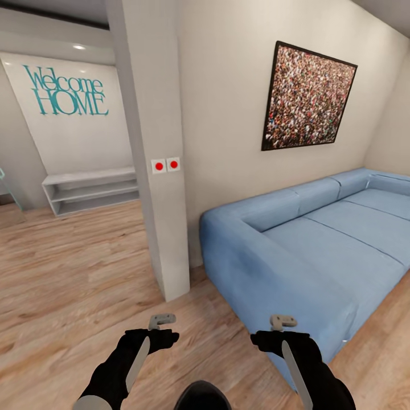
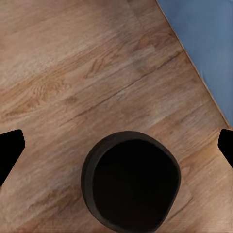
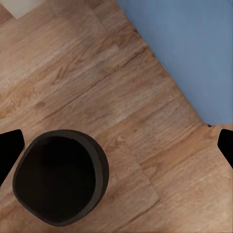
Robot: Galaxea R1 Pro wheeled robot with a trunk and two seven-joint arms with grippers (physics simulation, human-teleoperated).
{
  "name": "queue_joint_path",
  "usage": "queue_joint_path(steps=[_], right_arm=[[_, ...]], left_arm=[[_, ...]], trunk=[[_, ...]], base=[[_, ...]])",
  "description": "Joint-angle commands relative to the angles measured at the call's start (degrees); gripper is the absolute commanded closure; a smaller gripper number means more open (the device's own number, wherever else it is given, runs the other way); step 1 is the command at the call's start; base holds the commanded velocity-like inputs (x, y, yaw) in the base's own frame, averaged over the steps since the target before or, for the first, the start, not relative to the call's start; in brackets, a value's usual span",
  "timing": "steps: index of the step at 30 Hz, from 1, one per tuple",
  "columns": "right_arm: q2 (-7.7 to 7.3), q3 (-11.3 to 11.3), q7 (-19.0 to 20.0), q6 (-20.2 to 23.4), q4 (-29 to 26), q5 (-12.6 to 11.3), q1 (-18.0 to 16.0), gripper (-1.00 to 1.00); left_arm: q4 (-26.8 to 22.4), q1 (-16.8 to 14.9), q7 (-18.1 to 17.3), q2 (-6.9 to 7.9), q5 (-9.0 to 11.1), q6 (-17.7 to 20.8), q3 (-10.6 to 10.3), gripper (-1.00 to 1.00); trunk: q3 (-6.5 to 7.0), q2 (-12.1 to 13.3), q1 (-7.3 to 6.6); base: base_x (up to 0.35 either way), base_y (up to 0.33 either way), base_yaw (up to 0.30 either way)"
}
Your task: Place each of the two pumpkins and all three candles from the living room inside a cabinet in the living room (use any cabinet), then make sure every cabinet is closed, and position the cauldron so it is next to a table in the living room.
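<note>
The round black open-topped cauldron [image 2: 131, 182] stands upright on the light wooden plank floor [image 1: 74, 273] below and between the two arms, near the corner of the long blue fabric sofa [image 1: 319, 239]. The left hand [image 1: 162, 320] and right hand [image 1: 283, 322] both hang spread and empty above the floor

- both black arms reached forward at the bottom of the head view, held level and roughly parallel.
- the left gripper [image 1: 162, 320] pointed downward, its jaws spread wide, with nothing between them.
- the right gripper [image 1: 283, 322] hung likewise, jaws parted wide and empty.
- the two grippers were well apart.
</note>
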Motion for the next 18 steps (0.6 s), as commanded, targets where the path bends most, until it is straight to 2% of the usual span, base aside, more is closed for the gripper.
queue_joint_path(steps=[1,9,18], right_arm=[[0.00,0.0,-0.3,0.2,-0.1,-0.5,0.0,-1.00],[0.00,0.0,-0.3,0.2,0.0,-0.5,0.0,-1.00],[-0.01,0.0,-0.3,0.2,0.0,-0.5,0.0,-1.00]], left_arm=[[-0.1,0.0,0.2,0.01,0.6,0.3,0.0,-1.00],[-0.1,0.0,0.2,0.03,0.6,0.3,0.0,-1.00],[-0.1,0.0,0.2,0.01,0.6,0.3,0.0,-1.00]], trunk=[[-0.06,0.0,0.01],[-0.04,0.0,0.01],[-0.03,0.0,0.01]], base=[[0.124,0.024,-0.001],[0.181,0.006,-0.029],[0.021,0.000,-0.013]])
